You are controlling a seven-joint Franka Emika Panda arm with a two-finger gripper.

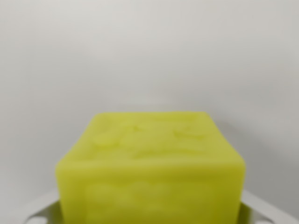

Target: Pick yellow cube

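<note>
The yellow cube (149, 168) fills the lower middle of the wrist view, very close to the camera and blurred. Its top face shows faint raised marks. Pale grey fingers (42, 210) show only as slivers at the bottom left and bottom right corners, each pressed against a side of the cube. My gripper (149, 217) stands shut on the cube, which hides most of both fingers.
A plain, pale grey-white surface (149, 56) fills everything behind and around the cube. No other objects or edges are in view.
</note>
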